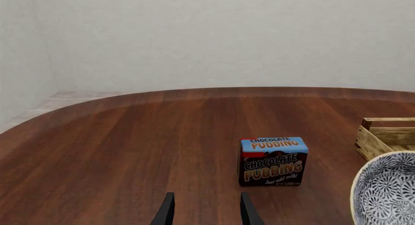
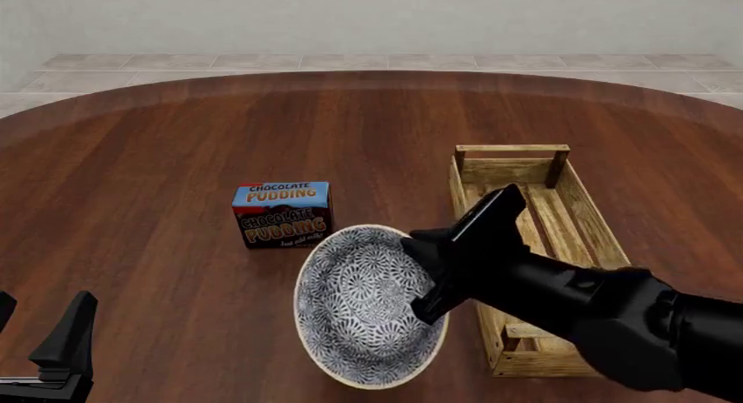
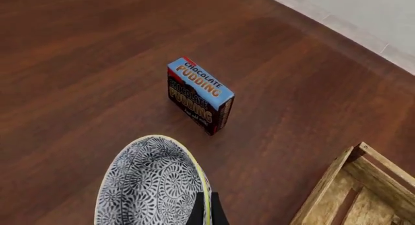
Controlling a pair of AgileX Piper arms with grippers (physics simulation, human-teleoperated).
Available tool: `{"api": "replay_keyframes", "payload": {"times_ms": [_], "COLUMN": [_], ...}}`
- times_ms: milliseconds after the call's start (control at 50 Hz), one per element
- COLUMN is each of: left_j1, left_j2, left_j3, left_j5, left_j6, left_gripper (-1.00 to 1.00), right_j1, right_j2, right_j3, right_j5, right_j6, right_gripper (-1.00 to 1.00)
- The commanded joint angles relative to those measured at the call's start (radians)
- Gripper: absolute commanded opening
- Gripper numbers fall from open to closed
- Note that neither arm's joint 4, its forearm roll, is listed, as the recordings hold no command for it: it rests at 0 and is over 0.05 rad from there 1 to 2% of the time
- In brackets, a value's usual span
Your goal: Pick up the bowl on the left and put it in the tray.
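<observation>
The right claw (image 2: 436, 277) pinches the bowl (image 2: 362, 303) by its rim, tilted beside the tray (image 2: 580, 211). Only the front view shows the left claw (image 2: 41, 333) spread wide.

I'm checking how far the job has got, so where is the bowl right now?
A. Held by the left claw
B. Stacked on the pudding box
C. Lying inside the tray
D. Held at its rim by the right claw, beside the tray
D: the right claw pinches the rim of the bowl, which is tilted and lies left of the tray, not in it.
</observation>
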Motion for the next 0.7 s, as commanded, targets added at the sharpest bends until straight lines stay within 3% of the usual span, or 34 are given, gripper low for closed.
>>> {"api": "replay_keyframes", "payload": {"times_ms": [20, 580, 660, 700], "left_j1": [0.000, 0.000, 0.000, 0.000], "left_j2": [0.000, 0.000, 0.000, 0.000], "left_j3": [0.000, 0.000, 0.000, 0.000], "left_j5": [0.000, 0.000, 0.000, 0.000], "left_j6": [0.000, 0.000, 0.000, 0.000], "left_gripper": [1.00, 1.00, 1.00, 1.00], "right_j1": [-0.022, -0.006, 0.016, 0.021], "right_j2": [-0.088, -0.192, -0.195, -0.185], "right_j3": [0.012, 0.022, 0.011, 0.006], "right_j5": [0.019, 0.058, 0.066, 0.068], "right_j6": [-0.011, -0.040, -0.052, -0.084], "right_gripper": [-1.00, -1.00, -1.00, -1.00]}}
